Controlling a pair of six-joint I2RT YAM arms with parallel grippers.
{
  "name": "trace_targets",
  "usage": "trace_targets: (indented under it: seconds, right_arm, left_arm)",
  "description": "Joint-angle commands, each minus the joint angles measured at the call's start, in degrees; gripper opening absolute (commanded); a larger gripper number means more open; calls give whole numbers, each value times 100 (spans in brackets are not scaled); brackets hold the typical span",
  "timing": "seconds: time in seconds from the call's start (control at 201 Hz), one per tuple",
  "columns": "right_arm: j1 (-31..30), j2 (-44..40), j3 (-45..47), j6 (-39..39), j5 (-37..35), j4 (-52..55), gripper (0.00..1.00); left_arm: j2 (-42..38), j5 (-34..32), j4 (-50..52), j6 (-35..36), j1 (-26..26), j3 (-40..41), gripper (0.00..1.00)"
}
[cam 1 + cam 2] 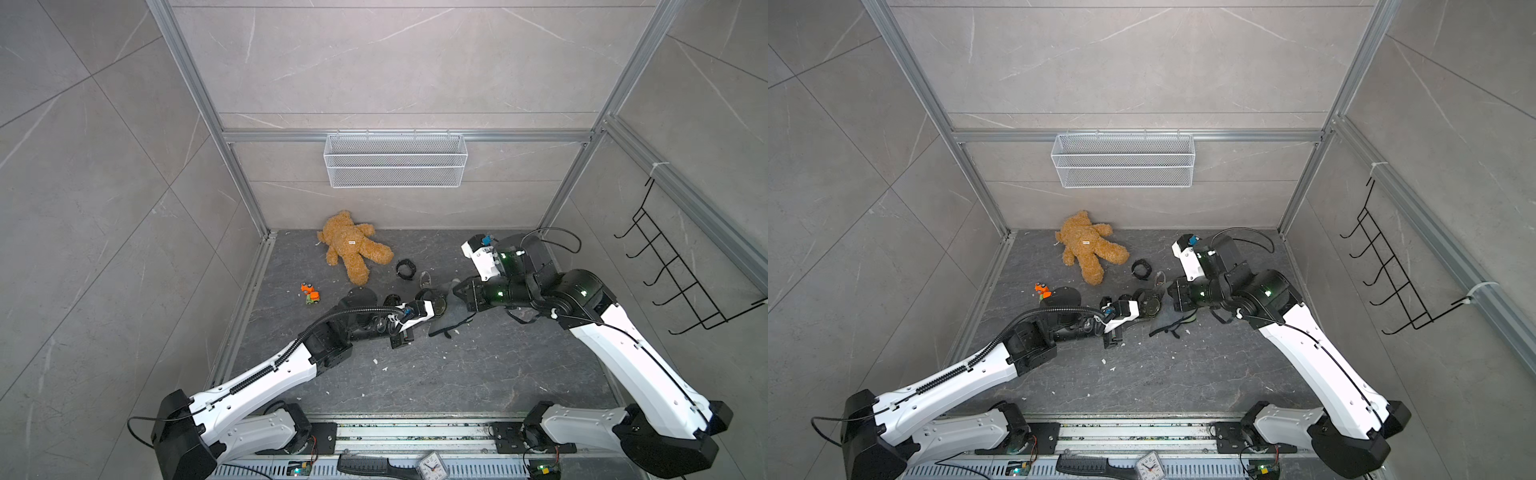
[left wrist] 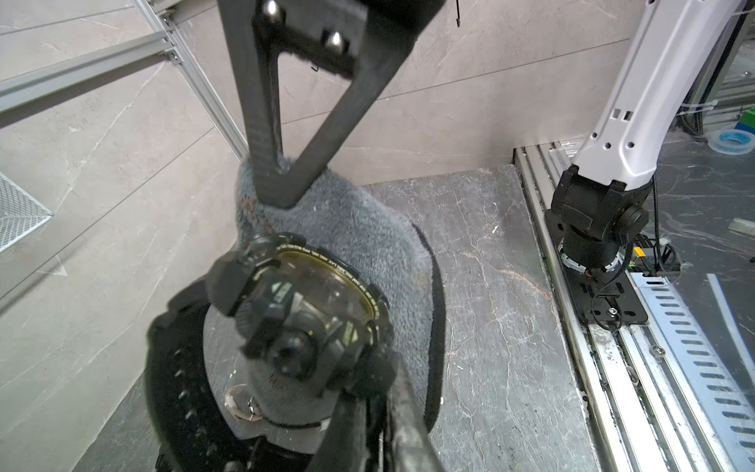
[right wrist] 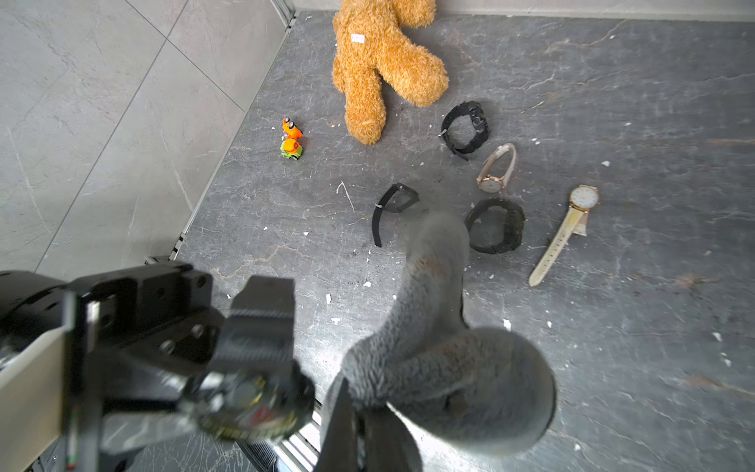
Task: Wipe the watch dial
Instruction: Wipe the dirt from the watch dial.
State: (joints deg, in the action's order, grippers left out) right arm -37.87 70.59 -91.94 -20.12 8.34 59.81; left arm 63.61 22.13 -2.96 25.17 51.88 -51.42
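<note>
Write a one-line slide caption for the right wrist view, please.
Right tool grips a grey fluffy cloth beside the black watch held by the left tool; spare watches lie beyond.

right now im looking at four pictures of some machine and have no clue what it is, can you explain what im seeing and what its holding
It is a robot with two arms bolted to a table, each ending in a two-finger gripper. Two pictures look down from overhead; the other two come from cameras on the wrists. The left gripper is shut on a chunky black watch, dial toward the camera. The right gripper is shut on a fluffy grey cloth, close beside the watch, for wiping the dial. On the dark table lie a teddy bear, a small orange and green toy and several other watches.
</note>
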Motion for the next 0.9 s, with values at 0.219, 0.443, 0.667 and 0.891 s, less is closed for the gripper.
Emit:
trace_targets:
  seconds: [0.219, 0.443, 0.667, 0.891]
  right_arm:
    - [-354, -64, -105, -251, 232, -153, 0]
    - [-691, 145, 129, -366, 265, -563, 0]
    - [-697, 301, 150, -348, -148, -722, 0]
    - [-697, 586, 11, -308, -345, -699, 0]
  left_arm:
    - [341, -180, -310, 190, -2, -467, 0]
    - [328, -169, -379, 154, -2, -467, 0]
    - [140, -77, -488, 104, -7, -431, 0]
    - [-120, 1, -497, 111, -4, -452, 0]
